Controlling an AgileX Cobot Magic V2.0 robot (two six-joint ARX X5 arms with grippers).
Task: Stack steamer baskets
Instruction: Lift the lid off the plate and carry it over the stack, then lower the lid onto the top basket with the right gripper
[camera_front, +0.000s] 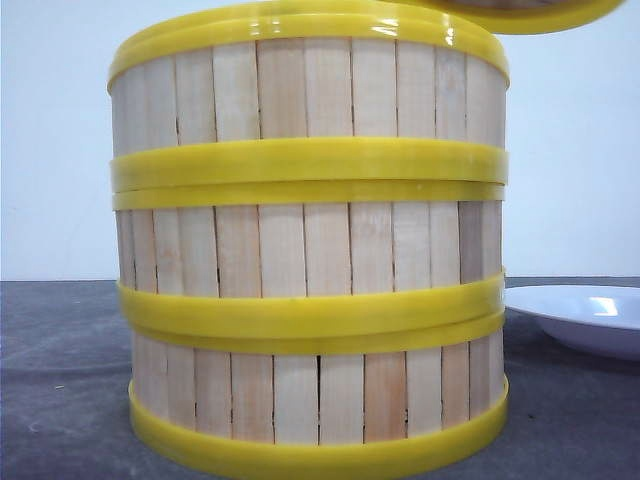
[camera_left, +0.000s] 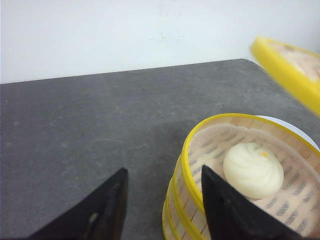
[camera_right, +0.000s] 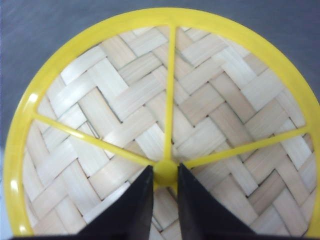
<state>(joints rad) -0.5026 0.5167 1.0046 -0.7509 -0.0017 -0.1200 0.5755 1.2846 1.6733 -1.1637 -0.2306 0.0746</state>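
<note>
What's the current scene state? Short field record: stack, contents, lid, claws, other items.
stack: three steamer baskets stacked upright on the dark table
top basket contents: one white bun, seen in the left wrist view
lid: woven lid off the stack, held up in the air beside and above the top rim
right claw: right claw shut on the lid's yellow centre knob
left claw: left claw open, one finger at the top basket's rim, holding nothing
other: white plate on the table, to the right of the stack
</note>
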